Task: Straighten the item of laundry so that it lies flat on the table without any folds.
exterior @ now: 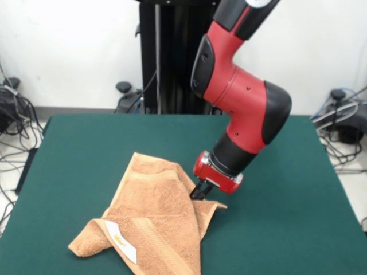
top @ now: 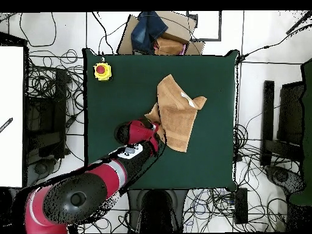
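Note:
The tan-orange towel (exterior: 152, 215) lies crumpled on the green table (exterior: 287, 229), with its edges folded over and a corner turned under at the front left. Its white label (exterior: 122, 241) faces up near the front. My gripper (exterior: 199, 192) is down at the towel's right edge, and its dark fingers look pinched together on a fold there. In the overhead view the gripper (top: 156, 128) sits at the left edge of the towel (top: 178, 116), on the table (top: 122, 97).
A yellow box with a red button (top: 102, 71) stands on one table corner. A cardboard box with clothes (top: 157, 33) sits beyond the table's edge. Cables lie on the floor around the table.

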`<action>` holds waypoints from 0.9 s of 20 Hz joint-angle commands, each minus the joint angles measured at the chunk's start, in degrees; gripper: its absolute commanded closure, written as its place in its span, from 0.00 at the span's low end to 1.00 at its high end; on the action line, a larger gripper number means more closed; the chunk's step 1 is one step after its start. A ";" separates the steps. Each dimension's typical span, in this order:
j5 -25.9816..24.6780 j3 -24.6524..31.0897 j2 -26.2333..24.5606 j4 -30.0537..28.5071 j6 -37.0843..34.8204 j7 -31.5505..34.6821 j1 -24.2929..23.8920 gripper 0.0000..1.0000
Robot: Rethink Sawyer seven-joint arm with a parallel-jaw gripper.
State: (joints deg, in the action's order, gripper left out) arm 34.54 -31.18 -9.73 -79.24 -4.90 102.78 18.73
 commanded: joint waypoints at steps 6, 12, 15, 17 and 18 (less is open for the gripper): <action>5.95 4.67 1.46 1.78 -1.54 16.49 1.13 1.00; 5.32 8.02 6.06 -0.81 -3.00 14.95 -0.39 1.00; 3.95 9.77 9.78 -4.28 -4.53 13.67 -1.86 1.00; 3.86 10.56 11.93 -6.34 -5.96 13.61 -2.31 1.00; 3.77 11.20 12.87 -7.29 -5.95 13.57 -2.63 1.00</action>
State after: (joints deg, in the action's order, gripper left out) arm 37.01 -30.06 -3.41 -81.45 -5.06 102.79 18.01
